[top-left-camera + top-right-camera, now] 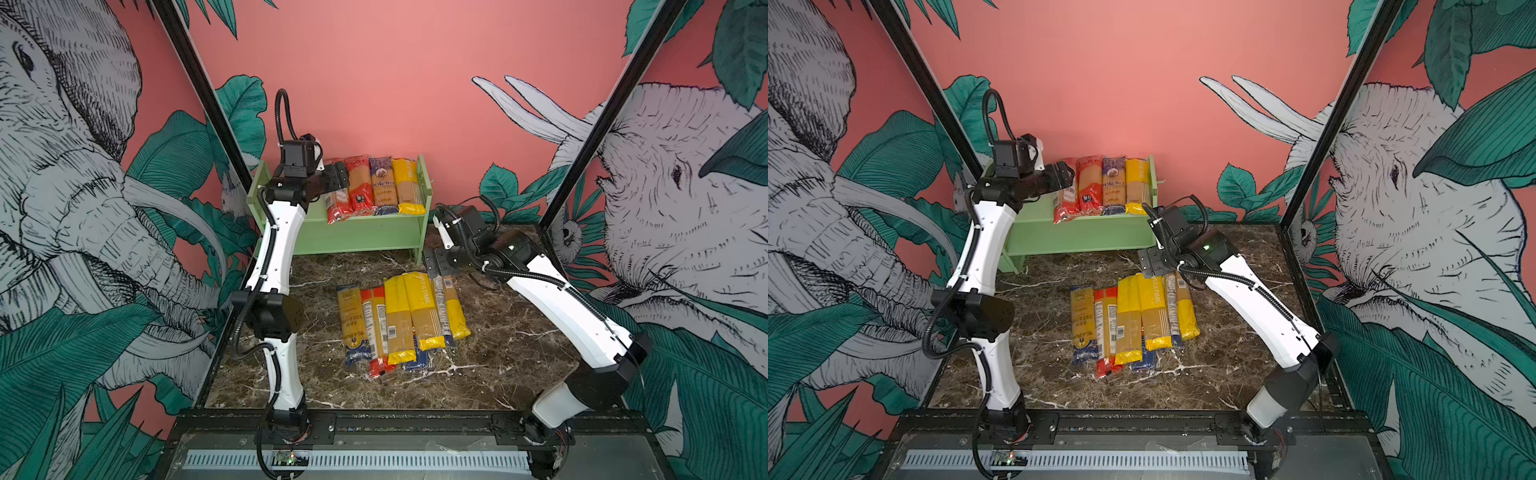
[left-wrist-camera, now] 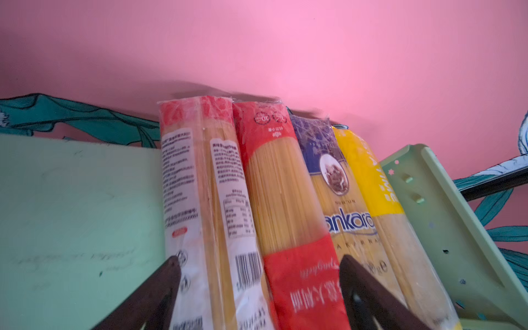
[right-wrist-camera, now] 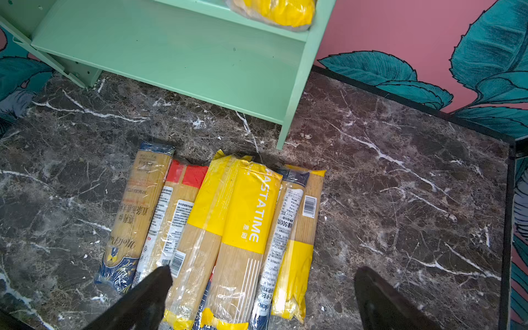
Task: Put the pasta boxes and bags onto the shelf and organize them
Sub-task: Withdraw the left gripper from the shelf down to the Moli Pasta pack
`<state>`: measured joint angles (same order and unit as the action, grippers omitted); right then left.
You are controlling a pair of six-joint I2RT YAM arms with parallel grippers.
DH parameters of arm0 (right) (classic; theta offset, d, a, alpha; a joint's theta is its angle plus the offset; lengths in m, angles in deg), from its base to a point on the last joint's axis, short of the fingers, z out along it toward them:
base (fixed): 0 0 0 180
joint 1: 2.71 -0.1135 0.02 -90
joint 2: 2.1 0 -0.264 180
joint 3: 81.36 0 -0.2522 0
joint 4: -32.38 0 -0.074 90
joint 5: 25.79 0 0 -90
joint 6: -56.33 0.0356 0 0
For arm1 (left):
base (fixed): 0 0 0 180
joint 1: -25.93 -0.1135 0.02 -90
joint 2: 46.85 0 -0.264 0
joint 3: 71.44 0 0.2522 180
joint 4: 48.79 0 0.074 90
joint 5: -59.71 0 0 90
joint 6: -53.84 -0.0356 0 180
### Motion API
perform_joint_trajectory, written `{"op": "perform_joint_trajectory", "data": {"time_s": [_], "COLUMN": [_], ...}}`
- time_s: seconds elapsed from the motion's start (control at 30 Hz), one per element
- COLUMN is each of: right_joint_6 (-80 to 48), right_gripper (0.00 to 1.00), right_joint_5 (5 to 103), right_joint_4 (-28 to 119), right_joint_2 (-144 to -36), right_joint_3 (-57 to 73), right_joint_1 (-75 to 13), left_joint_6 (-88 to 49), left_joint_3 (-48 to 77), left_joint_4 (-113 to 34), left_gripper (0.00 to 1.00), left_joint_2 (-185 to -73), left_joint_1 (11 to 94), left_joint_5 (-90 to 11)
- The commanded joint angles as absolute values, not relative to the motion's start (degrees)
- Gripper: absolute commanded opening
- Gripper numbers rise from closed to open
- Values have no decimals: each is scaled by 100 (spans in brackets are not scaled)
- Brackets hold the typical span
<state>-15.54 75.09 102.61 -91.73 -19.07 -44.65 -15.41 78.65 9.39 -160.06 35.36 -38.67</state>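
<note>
On the dark marble tabletop point(image 1: 498, 353) lie loose clear-plastic spaghetti packs point(image 1: 401, 320) before the mint-green two-tier shelf point(image 1: 361, 235), its top board holding four more packs point(image 1: 376, 187); wrist views show the left gripper point(image 2: 260, 258) spread empty facing those, the right gripper point(image 3: 264, 268) spread empty above the loose ones.

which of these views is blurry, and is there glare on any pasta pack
Left wrist view: soft overall, the print on the red pack smeared, the wall washed bright pink. Right wrist view: sharp, with glare on the wrap of the yellow pack, and the right pincer dark and out of focus. Both top views: sharp, evenly lit.
</note>
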Motion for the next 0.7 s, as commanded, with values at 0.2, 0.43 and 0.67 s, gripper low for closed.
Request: {"op": "perform_joint_trajectory", "data": {"time_s": [0.2,0.43,0.67], "right_joint_6": [-1271,-1134,-1027], "right_gripper": [99,99,99], "right_joint_5": [7415,7248,7152], "right_joint_4": [9860,9656,9367], "right_joint_2": [-8216,-7558,-7329], "right_joint_3": [-930,-30,726], "right_joint_1": [-4476,-4622,-5009], "left_joint_6": [-1538,-928,76], "left_joint_3": [5253,2716,616], "left_joint_4": [657,652,788], "left_gripper": [87,87,87], "left_joint_2": [-13461,-11665,-10480], "left_joint_1": [4335,5114,6116], "left_joint_5": [-2939,-2238,-1608]}}
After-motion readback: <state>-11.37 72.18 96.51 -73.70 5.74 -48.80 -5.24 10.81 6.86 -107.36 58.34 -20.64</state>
